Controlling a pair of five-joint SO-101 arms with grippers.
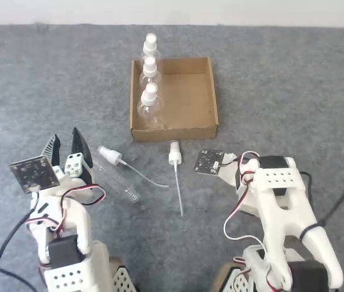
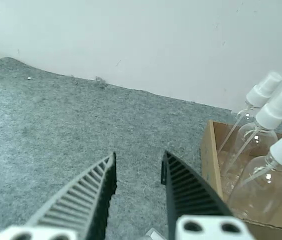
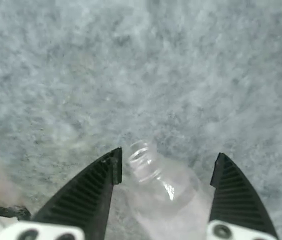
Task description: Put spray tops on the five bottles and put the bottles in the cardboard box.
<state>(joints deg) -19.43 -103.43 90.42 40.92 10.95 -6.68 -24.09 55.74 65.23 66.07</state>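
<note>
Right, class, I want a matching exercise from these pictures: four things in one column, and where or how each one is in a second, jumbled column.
Things
1. three capped bottles
2. spray top with the straight tube
3. uncapped bottle
4. left tool

Places or states
A. between the open fingers of the right tool
B. open, holding nothing
C. lying loose on the carpet, just in front of the cardboard box
D. standing upright in a row along one wall of the box

Pairs: 1-D, 2-C, 3-A, 4-B
</note>
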